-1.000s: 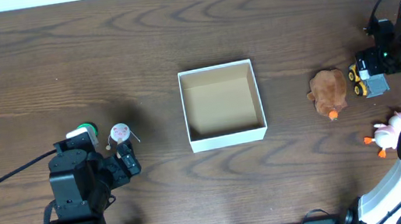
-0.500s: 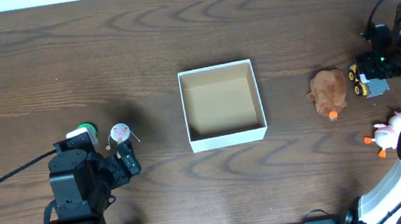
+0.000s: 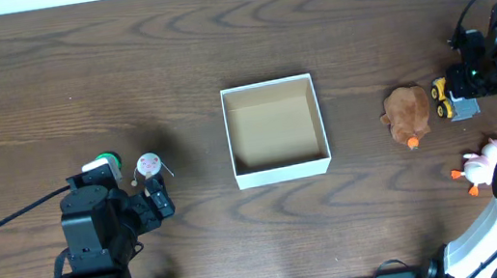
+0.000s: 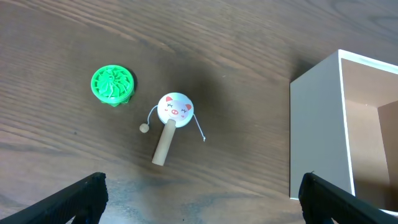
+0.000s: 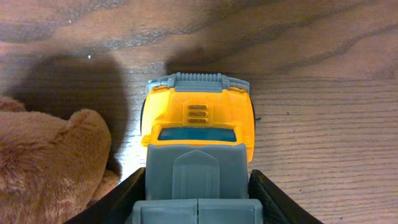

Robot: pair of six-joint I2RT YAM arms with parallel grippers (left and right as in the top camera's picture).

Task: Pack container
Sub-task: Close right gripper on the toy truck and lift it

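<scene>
progress: nothing packed, we saw the container [image 3: 281, 168] empty at counter [image 3: 120, 59] centre | right pincer [image 5: 198, 194] clenched on the yellow toy truck [image 5: 198, 121] beside a brown plush [image 3: 407, 112] | left pincer [image 4: 202, 190] released near the pig rattle [image 4: 173, 118]

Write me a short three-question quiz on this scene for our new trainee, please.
1. True or false: the square white cardboard box with tan inner walls already holds a toy.
2. Fill in: the jaws of the right gripper stand on either side of the ____.
3. How many toys lie on the dark wooden table on the right arm's side of the box?
Key: 1 false, it is empty. 2 the yellow-and-grey toy truck. 3 three: the truck, the brown plush toy and the pink-and-white toy.
</scene>
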